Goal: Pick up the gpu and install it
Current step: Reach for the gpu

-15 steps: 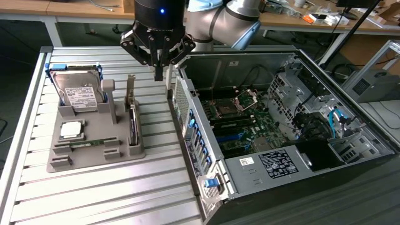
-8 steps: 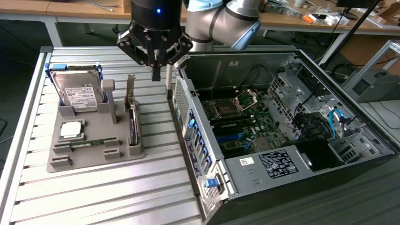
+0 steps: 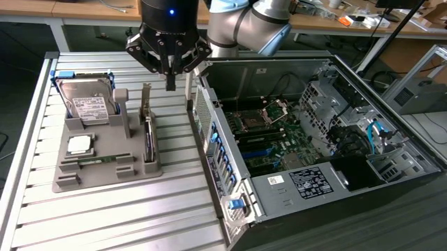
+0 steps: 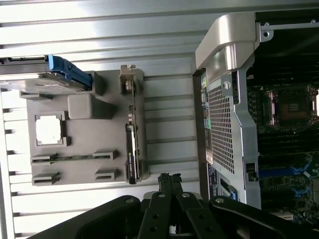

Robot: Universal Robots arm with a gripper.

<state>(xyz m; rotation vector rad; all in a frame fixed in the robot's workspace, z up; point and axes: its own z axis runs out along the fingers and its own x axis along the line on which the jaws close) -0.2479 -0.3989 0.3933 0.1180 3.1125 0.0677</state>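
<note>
Labels on the hard drive [image 3: 84, 99] and power supply [image 3: 311, 183] show no readable text.

A table [image 3: 104, 219] carries a parts holder [image 3: 98, 180] on the exterior view's left and an open computer case [image 3: 216, 141] just beside it on the right. In the holder, the hard drive [image 3: 87, 102] stands at the far end. The gpu [image 3: 148, 130] stands on edge along the side nearest the case. A processor chip [image 3: 80, 145] and memory stick [image 3: 104, 158] lie in front of the drive. The tool [image 3: 169, 86] hangs above, between gpu and case.
</note>
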